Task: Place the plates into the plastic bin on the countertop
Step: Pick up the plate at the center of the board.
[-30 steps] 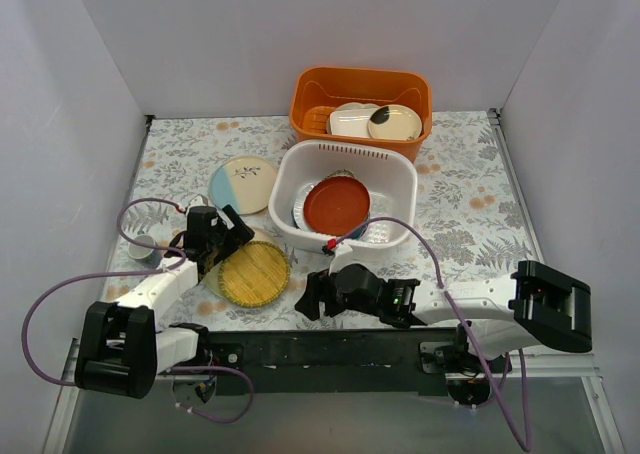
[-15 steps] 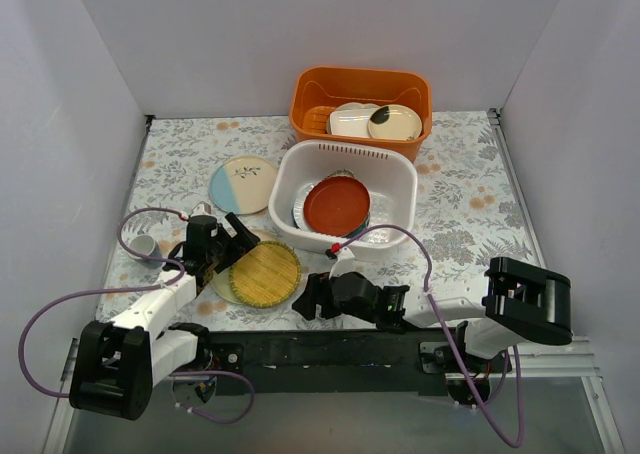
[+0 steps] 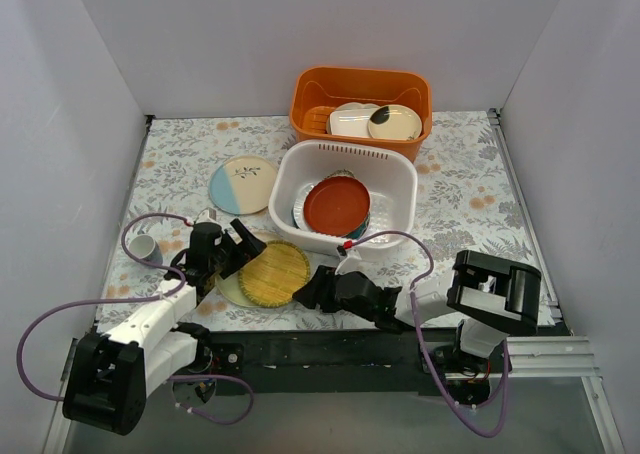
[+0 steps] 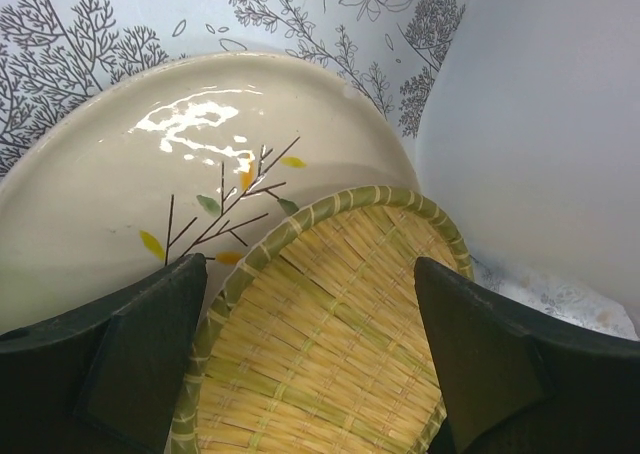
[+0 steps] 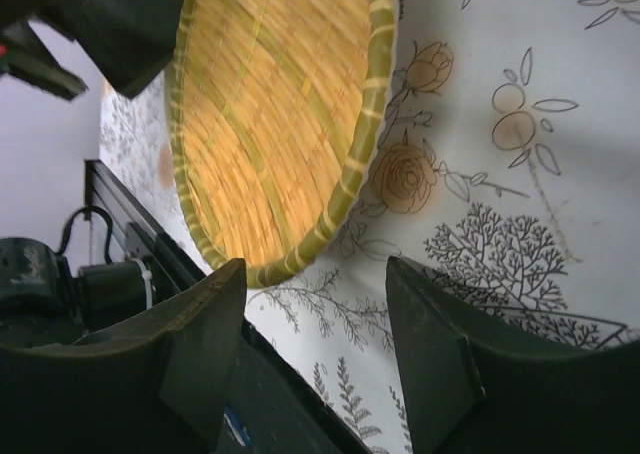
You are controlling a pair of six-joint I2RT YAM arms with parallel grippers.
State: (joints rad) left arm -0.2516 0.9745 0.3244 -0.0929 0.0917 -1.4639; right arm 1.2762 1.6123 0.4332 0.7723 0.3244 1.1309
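Note:
The yellow woven-look plate (image 3: 272, 272) lies partly on the cream leaf-sprig plate (image 3: 226, 286), just in front of the white plastic bin (image 3: 400, 174). My left gripper (image 3: 243, 249) is open, and its jaws stand wide on either side of the yellow plate's near part (image 4: 330, 314), over the cream plate (image 4: 120, 184). My right gripper (image 3: 310, 292) is open and empty, low over the countertop cloth (image 5: 500, 204) at the yellow plate's right rim (image 5: 270, 104). A red plate (image 3: 337, 204) lies in the bin on other plates. A cream-and-light-blue plate (image 3: 243, 183) lies left of the bin.
An orange basket (image 3: 362, 89) at the back holds a cream plate with a dark blotch (image 3: 393, 122). A small white cup (image 3: 140, 246) stands at the left. The bin's outer wall (image 4: 540, 124) is close to the left gripper's right side. The black base rail runs along the near edge.
The left gripper and the yellow plate have moved right, toward the bin. The right gripper has come down at the plate's right rim.

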